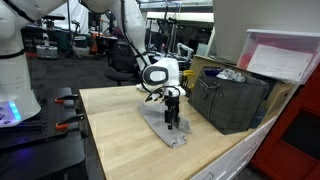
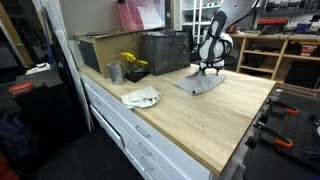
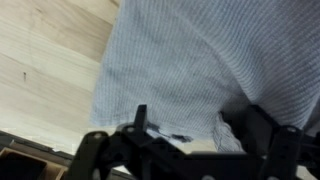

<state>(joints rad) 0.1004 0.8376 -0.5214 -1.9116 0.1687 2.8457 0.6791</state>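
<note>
Hovering spread over the grey cloth (image 1: 166, 134) in an exterior view, the claw (image 1: 173, 121) grips nothing; in both exterior views the cloth lies on the bench (image 2: 205, 125) right beneath it; wrist view: cloth (image 3: 200, 60) pushed up into a fold by the right finger, not yet lifted

We find both exterior views evenly lit from overhead, bright yet small and grainy; the tabletop (image 2: 215, 115) shows a pale sheen, and the cloth (image 1: 158, 128) casts hardly any shadow. In the wrist view the cloth's weave looks soft (slightly smeared), and the gripper (image 3: 188, 128) at the near edge sits dark and out of focus.
</note>
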